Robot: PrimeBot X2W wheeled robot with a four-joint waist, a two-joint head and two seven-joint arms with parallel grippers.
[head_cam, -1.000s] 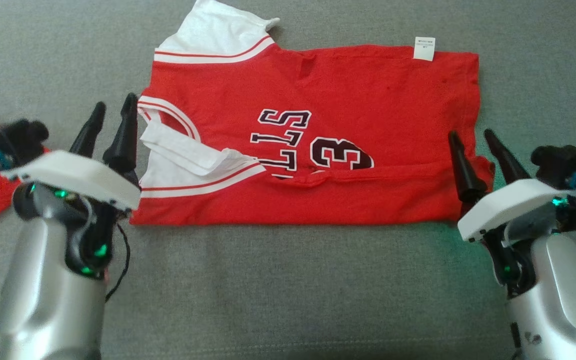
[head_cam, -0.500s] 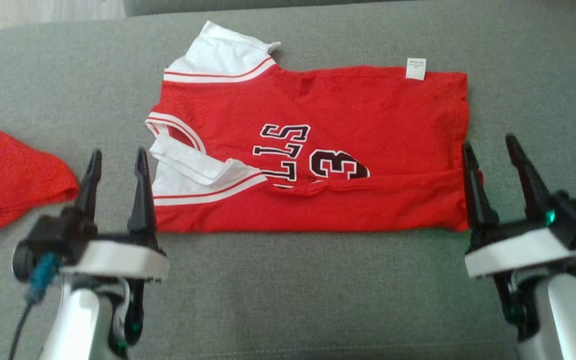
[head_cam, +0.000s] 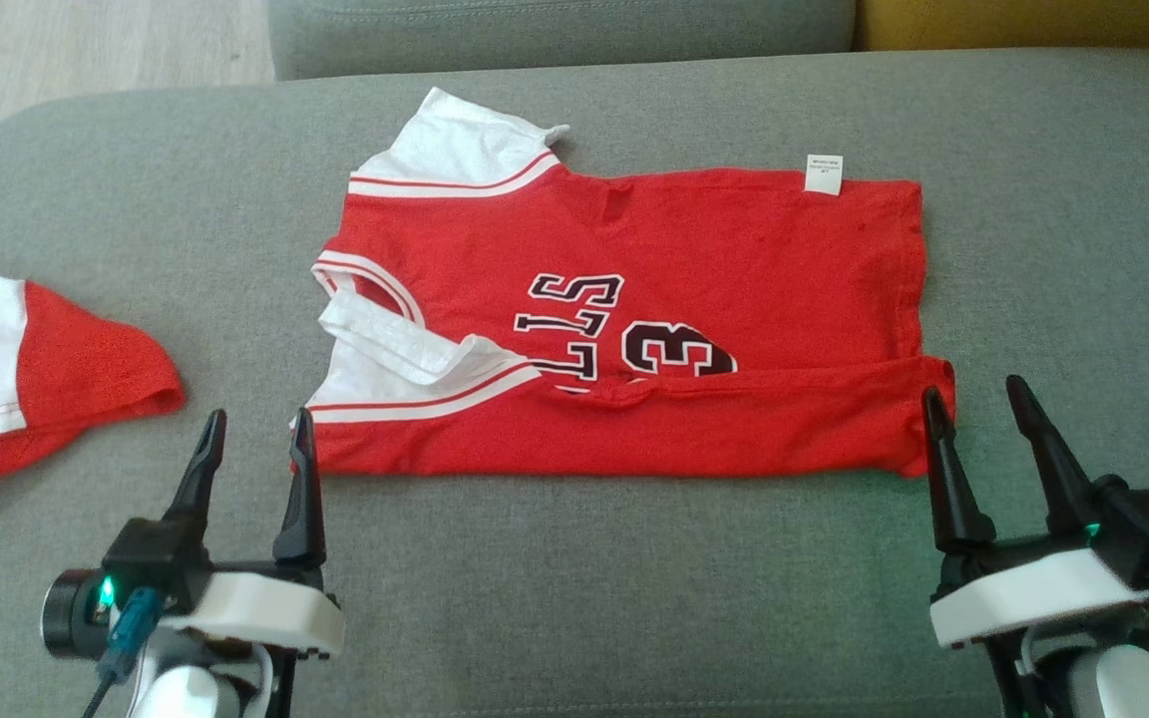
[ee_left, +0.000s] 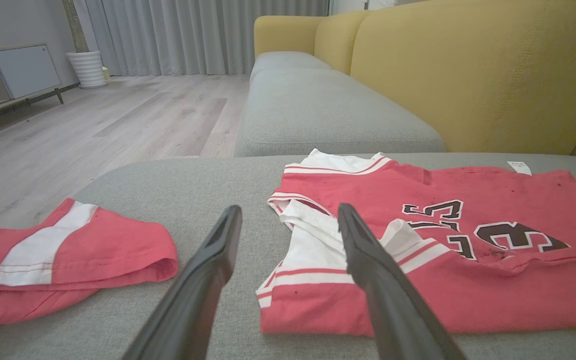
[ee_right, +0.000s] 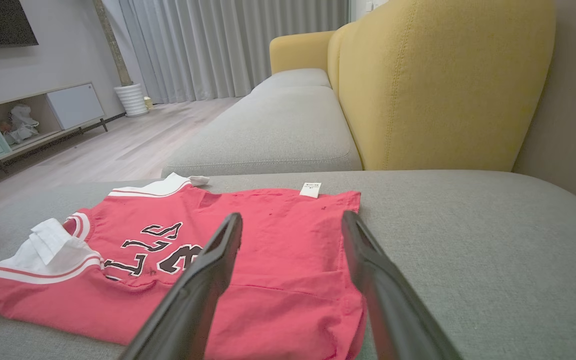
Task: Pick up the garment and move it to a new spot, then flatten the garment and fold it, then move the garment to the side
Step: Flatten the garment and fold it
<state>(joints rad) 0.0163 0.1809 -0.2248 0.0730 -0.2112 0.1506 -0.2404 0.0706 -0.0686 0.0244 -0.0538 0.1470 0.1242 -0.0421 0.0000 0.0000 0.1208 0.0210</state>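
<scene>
The red jersey (head_cam: 634, 299) lies mid-frame on the grey cushion (head_cam: 574, 598), its near edge folded up over the number. The left gripper (head_cam: 259, 419) at lower left and the right gripper (head_cam: 973, 391) at lower right both stand spread and empty, just off its near corners. I'd worry the loose white sleeve (head_cam: 405, 339) bunches in the next fold, or a finger catches one layer alone. The other red piece (head_cam: 56, 369) at far left might get dragged.
</scene>
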